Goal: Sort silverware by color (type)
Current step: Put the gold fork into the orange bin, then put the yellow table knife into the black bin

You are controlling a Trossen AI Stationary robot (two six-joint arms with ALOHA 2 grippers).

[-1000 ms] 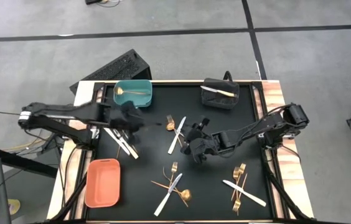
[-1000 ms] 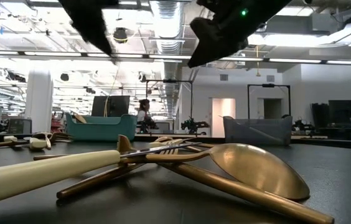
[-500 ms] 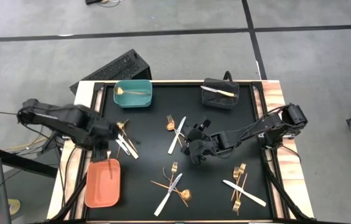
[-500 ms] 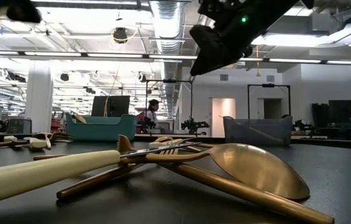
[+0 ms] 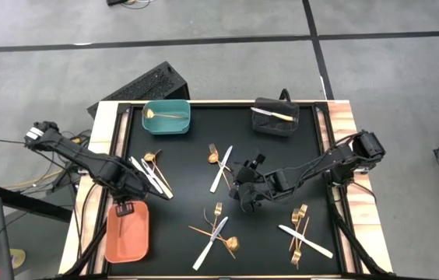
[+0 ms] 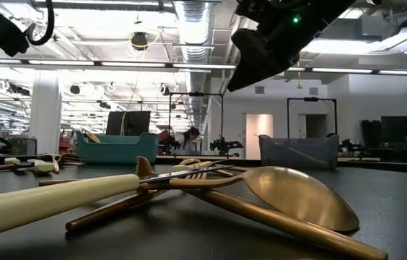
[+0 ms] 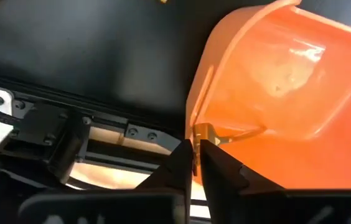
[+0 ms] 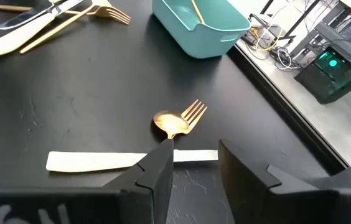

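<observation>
Hovering at the orange bin's (image 5: 126,233) far rim, left gripper (image 7: 195,149) stays pinched on a slim copper piece (image 7: 210,134) directly above it; right gripper (image 8: 191,155), spread, faces the white knife (image 8: 132,160).

The silverware (image 5: 219,230) lies flat in small groups on the black surface: gold forks, white-handled knives and copper pieces at lower centre, lower right, centre and centre left of the high view. One gold spoon (image 5: 163,116) lies in the upper-left bin and one knife (image 5: 273,114) in the upper-right bin.
</observation>
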